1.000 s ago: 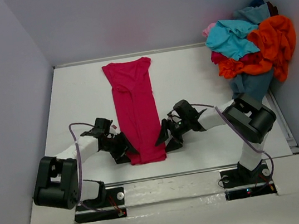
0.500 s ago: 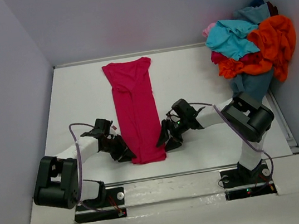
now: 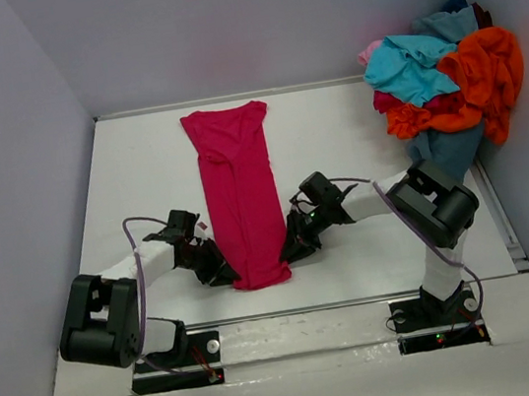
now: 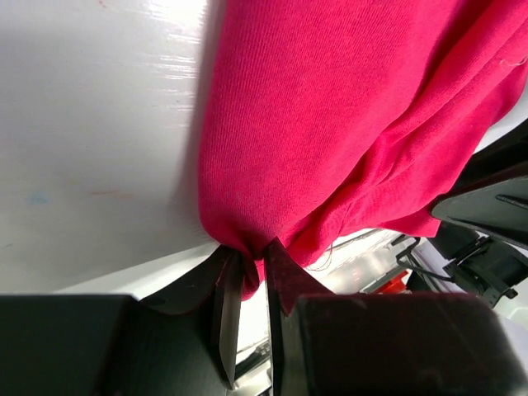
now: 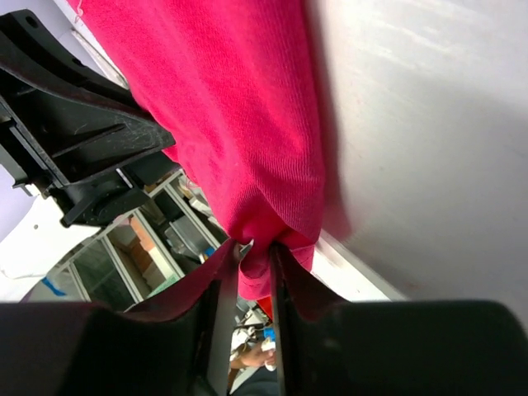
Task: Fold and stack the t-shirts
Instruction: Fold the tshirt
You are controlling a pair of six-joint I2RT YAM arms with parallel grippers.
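Observation:
A crimson-magenta t-shirt (image 3: 240, 192) lies on the white table as a long narrow strip, collar end far, hem near. My left gripper (image 3: 226, 271) is shut on the hem's left corner; the left wrist view shows the red cloth (image 4: 313, 148) pinched between the fingertips (image 4: 282, 272). My right gripper (image 3: 288, 250) is shut on the hem's right corner, and in the right wrist view the cloth (image 5: 247, 124) is bunched between its two fingers (image 5: 290, 272). More t-shirts lie heaped at the far right: orange (image 3: 490, 75), turquoise (image 3: 409, 67), pink (image 3: 369, 51) and dark blue (image 3: 446, 146).
Grey walls enclose the white table (image 3: 142, 176) on the left, back and right. The near edge carries a metal rail (image 3: 304, 327) with both arm bases. The left arm's body (image 5: 82, 140) shows across the shirt in the right wrist view.
Both grippers have closed onto the near hem corners of the crimson shirt. The right gripper moved slightly inward to the shirt's edge, and the hem has bunched a little narrower.

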